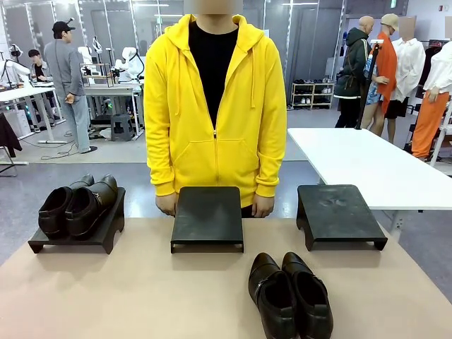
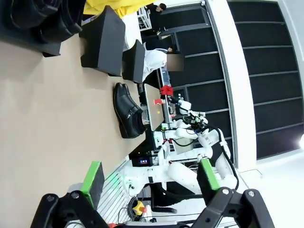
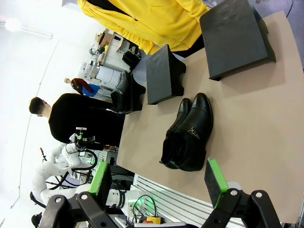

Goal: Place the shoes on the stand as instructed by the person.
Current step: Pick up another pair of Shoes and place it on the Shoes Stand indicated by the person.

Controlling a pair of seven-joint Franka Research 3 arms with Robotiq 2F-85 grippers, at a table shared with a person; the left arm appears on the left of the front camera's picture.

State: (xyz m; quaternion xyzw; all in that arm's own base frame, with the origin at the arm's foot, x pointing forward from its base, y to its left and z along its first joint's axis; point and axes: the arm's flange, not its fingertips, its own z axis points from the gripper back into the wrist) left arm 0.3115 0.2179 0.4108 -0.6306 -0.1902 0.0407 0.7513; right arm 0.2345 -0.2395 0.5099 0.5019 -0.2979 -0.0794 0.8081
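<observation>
One pair of dark glossy shoes [image 1: 289,295] lies side by side on the tan table near its front edge, right of centre; it also shows in the left wrist view [image 2: 127,110] and the right wrist view [image 3: 187,135]. A second dark pair [image 1: 74,205] stands on the left black stand [image 1: 106,236]. The middle stand [image 1: 207,217] and the right stand [image 1: 339,214] are bare. The person [image 1: 212,106] in a yellow hoodie stands behind the middle stand, hands at the table's far edge. My left gripper [image 2: 149,179] and right gripper [image 3: 156,180] are open, holding nothing, well back from the shoes.
A white table [image 1: 367,162] stands behind at the right. The tan table [image 1: 127,296] has bare room at the front left. Other people and benches are far behind the person.
</observation>
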